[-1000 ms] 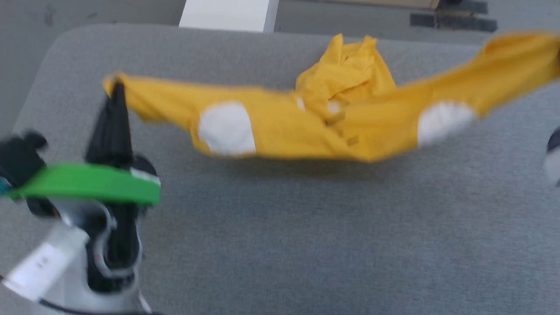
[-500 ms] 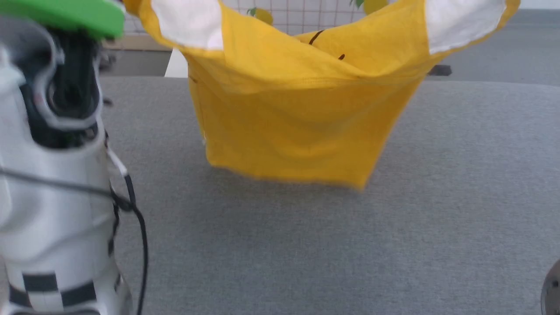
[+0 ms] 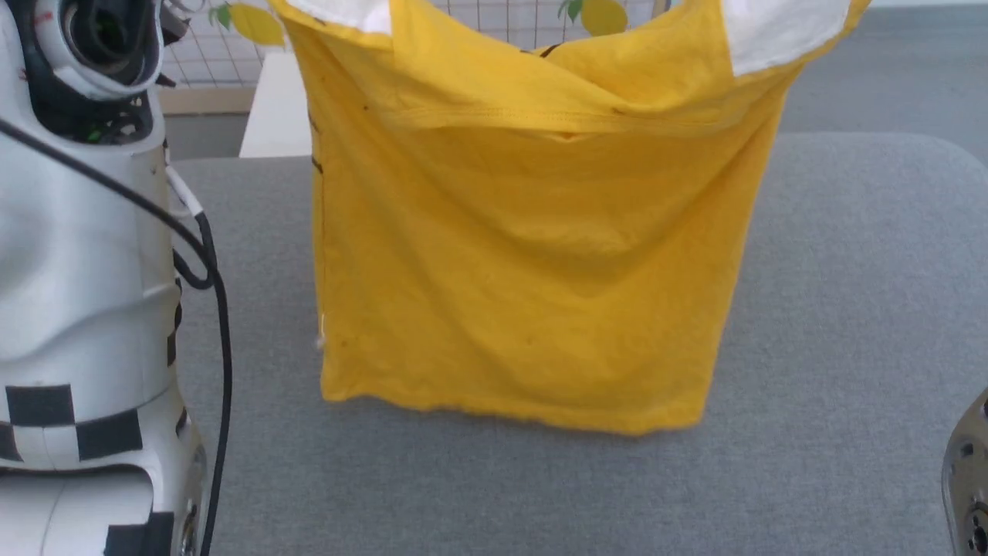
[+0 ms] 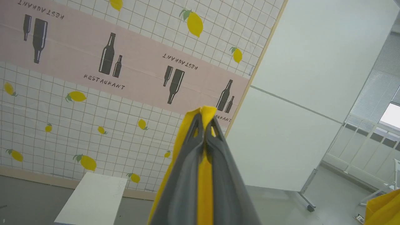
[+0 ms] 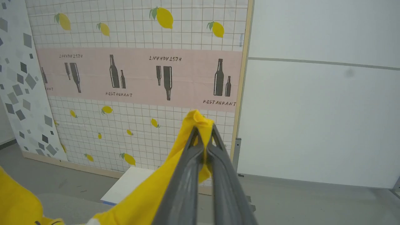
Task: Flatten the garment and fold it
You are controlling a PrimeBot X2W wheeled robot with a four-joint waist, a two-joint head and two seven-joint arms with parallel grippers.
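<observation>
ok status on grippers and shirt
Both gripping: left gripper shut on garment, right gripper likewise. Hanging between them, hem low over grey table. Beyond it, white block, apart.

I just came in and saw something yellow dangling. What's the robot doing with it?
The robot is holding up a yellow T-shirt by its top, one side pinched in its left gripper and the other in its right gripper, both shut tight. The shirt hangs spread out over the grey table, not folded yet. It is probably straightening it before laying it flat.
</observation>
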